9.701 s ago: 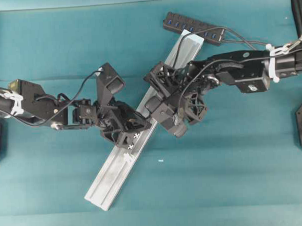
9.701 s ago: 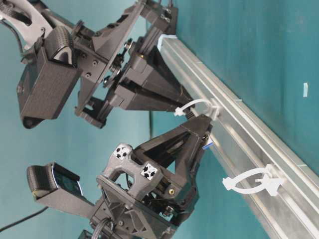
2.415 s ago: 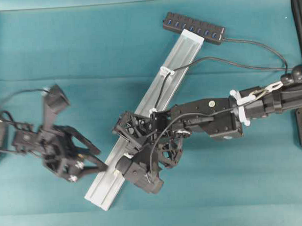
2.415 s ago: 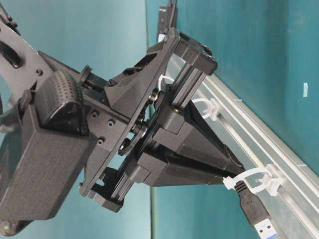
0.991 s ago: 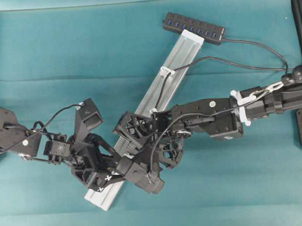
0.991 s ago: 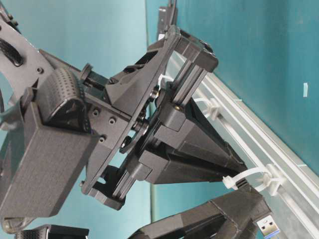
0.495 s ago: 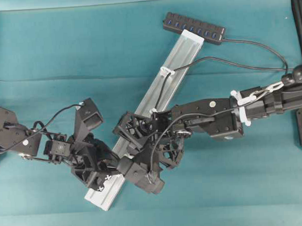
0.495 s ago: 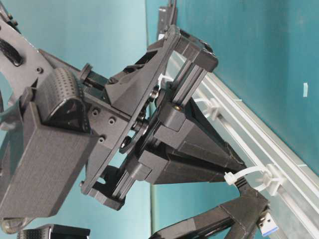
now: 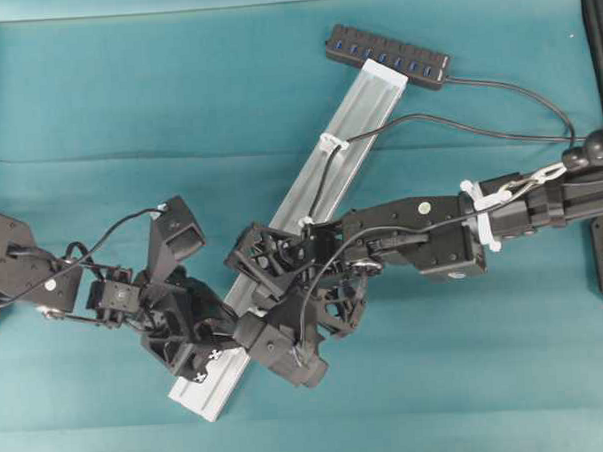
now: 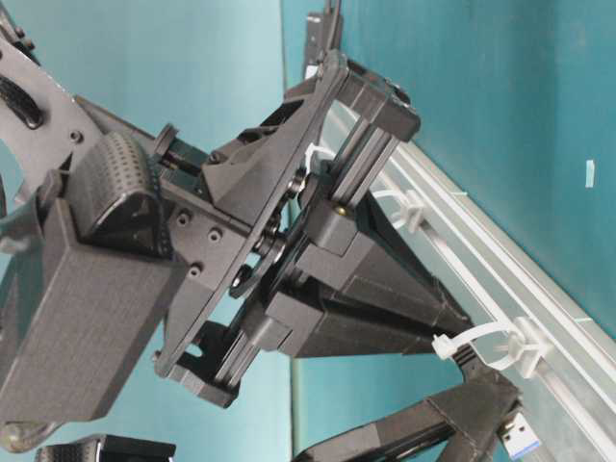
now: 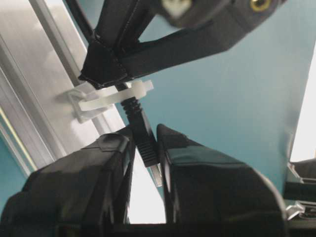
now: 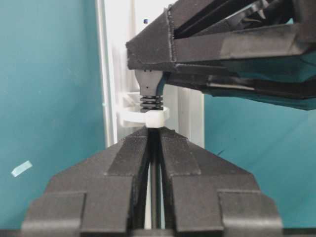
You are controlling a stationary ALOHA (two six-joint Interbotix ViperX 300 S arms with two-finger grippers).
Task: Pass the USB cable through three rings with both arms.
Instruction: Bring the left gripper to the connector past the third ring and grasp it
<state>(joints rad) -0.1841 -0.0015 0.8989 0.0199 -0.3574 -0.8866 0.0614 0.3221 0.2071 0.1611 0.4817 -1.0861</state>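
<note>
**Handover at the last ring**

While the right gripper [image 12: 154, 136] stays out of the pull, clenched on the cable [image 9: 324, 172] just behind the third ring [image 11: 114, 96], the left gripper [image 11: 145, 143] is clamped on the plug [image 10: 520, 435] poking out beyond it; the cord already runs through the two rings toward one o'clock along the rail [image 9: 366, 101]. To do this well, the right should probably let go first; then the left draws toward seven o'clock, straight along the rail, so the clip isn't twisted.

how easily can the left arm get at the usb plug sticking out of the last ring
Probably easily: the left gripper is already shut on the USB plug just past the ring, with nothing between them.
</note>
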